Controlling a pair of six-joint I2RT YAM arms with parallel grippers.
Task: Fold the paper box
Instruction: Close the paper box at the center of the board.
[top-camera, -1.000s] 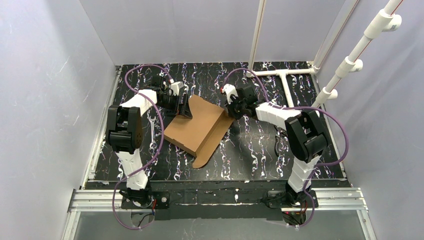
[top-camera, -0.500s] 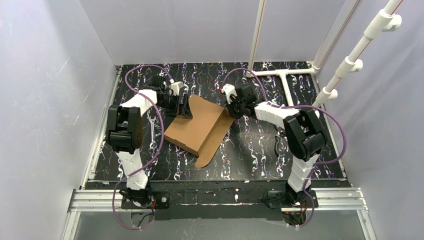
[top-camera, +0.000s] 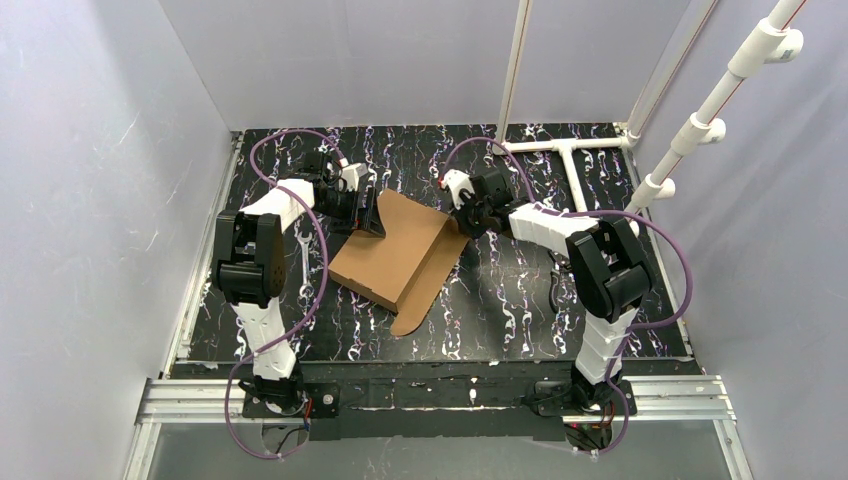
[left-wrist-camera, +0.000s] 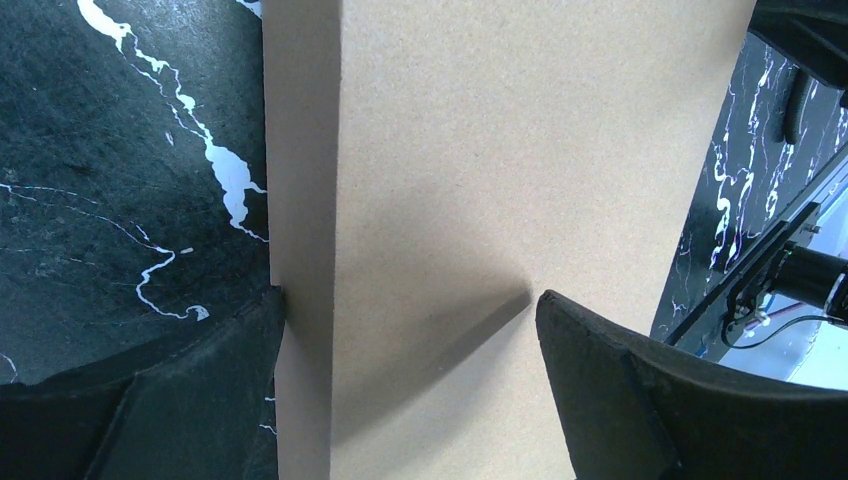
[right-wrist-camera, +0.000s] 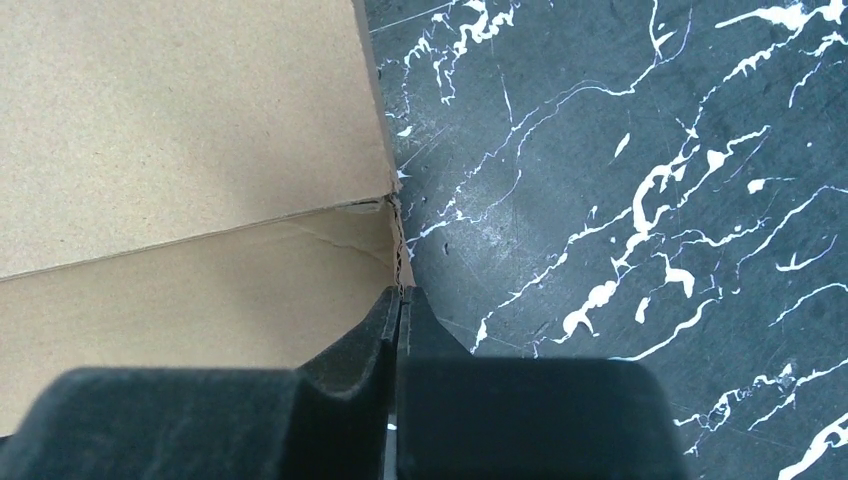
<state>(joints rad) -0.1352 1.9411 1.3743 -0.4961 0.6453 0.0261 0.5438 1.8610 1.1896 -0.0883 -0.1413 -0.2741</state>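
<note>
white pipes (top-camera: 560, 146) stand well apart from the paper box (top-camera: 395, 250).

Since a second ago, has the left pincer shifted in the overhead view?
No. The left pincer keeps its spot relative to the white pipe tee, open astride the paper box at its left edge.

Top view: high, from the near edge, looking down on the whole tabletop (top-camera: 500, 290). Wrist views: close, looking down. All three share the paper box (top-camera: 395, 250).

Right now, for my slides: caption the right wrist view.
Right gripper shut at the paper box corner on the marbled table.
</note>
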